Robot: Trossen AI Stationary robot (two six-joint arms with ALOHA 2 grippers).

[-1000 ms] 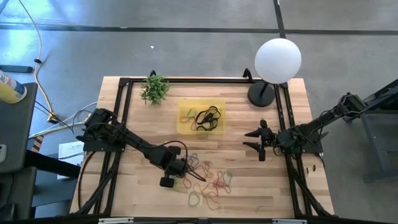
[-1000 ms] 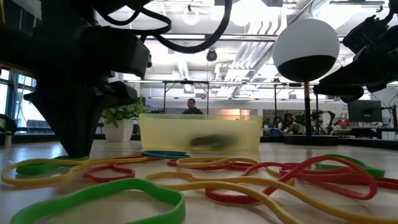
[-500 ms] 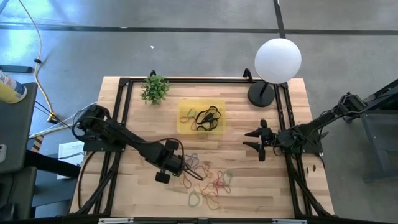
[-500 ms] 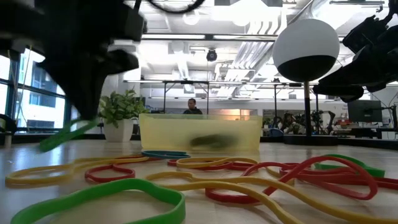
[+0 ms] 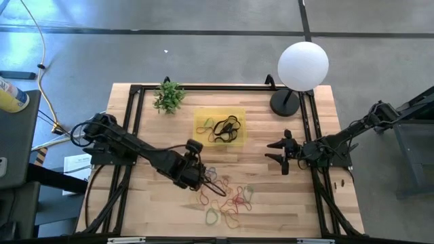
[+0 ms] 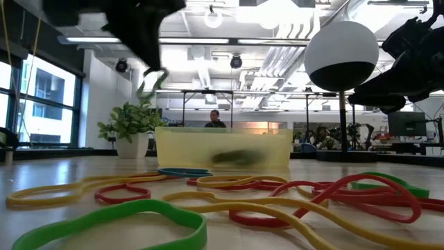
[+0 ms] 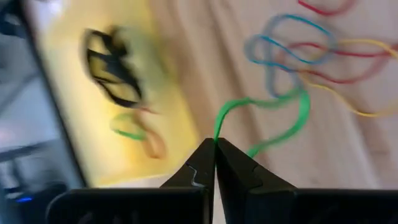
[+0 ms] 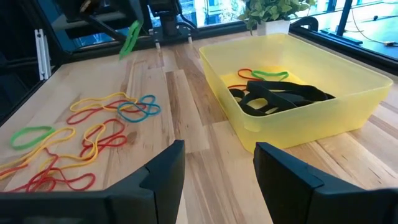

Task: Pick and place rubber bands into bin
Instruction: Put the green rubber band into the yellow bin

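Holding one green rubber band (image 7: 292, 109) pinched tight in my left gripper (image 7: 214, 149), I have it up off the table so it hangs free of the pile of rubber bands (image 5: 227, 196) at the near side. The bin (image 5: 201, 139) sits farther back, past the pile, with black bands already inside. My right gripper (image 8: 214, 165) waits at the right, fingers apart and empty, out of the way.
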